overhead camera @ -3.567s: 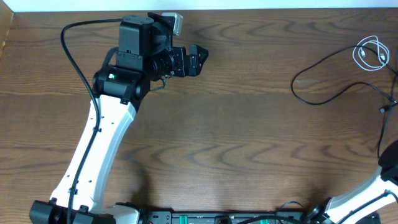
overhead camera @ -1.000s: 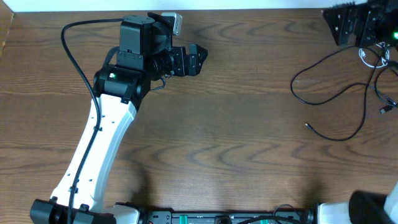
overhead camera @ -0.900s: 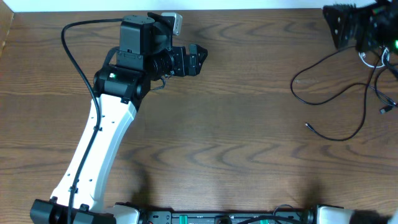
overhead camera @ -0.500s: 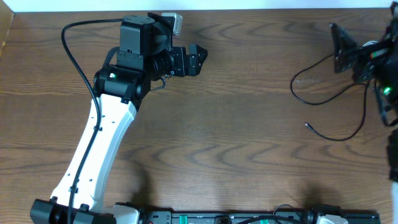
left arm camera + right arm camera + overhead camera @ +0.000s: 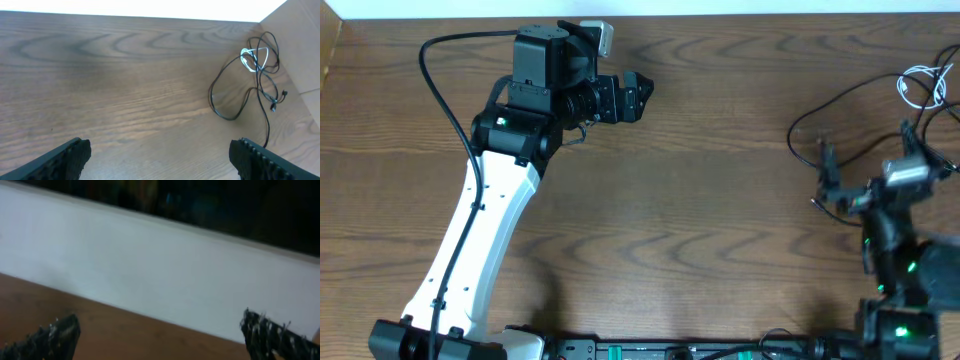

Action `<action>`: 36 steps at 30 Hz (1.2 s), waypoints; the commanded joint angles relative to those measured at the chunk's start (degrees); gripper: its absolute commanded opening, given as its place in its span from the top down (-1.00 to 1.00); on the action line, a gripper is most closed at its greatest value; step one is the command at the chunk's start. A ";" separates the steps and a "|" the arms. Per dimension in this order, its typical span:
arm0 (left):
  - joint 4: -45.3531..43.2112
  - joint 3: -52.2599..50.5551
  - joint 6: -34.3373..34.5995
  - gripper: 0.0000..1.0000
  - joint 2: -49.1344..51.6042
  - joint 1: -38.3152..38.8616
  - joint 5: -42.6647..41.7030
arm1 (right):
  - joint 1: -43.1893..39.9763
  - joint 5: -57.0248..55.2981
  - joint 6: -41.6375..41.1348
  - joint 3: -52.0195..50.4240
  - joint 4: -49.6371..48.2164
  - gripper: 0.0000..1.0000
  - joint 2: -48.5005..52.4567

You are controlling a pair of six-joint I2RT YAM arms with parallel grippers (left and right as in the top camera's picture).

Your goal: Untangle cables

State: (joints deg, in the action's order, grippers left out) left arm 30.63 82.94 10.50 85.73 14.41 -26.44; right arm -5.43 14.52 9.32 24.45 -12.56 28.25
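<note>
step: the right arm is drawing back, jaws open, after laying out a black cord end, I'd say. No cord is held and the tangle isn't pulled apart yet.
black cords (image 5: 260, 89): loose loops on the counter (image 5: 700, 220) just beyond the right arm (image 5: 895, 185). One loop runs right up to its head (overhead is smeared there, so I can't tell if they touch).
white cord (image 5: 245, 59): small coil further out past the right arm, overlapping the black ones.
right jaws: spread wide, nothing between them. Their wrist view shows only wall and a strip of counter, no cord.
left jaws: spread wide too, holding nothing.
left arm (image 5: 500, 190): well apart from the right arm, its camera looking across at the tangle.
next move: my guess is the right arm keeps drawing back towards its base, clear of the cords.
watch out: thin floppy cords, so it's easy to grab two at once or drag the whole bunch.
</note>
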 commanded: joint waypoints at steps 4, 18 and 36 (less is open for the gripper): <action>-0.07 -0.20 -0.31 -0.88 0.42 0.13 0.52 | 0.28 -2.19 -0.04 -14.99 -6.23 -0.98 -10.05; -0.07 -0.20 -0.31 -0.88 0.42 0.13 0.52 | 3.08 -5.22 0.17 -24.13 2.73 -0.98 -22.75; -0.07 -0.20 -0.31 -0.88 0.44 0.13 0.52 | 3.61 -7.06 -4.44 -24.13 16.26 -0.99 -27.96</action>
State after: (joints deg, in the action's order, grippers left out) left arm 30.63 82.94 10.50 85.73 14.41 -26.41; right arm -2.26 8.05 6.28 0.40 3.42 0.69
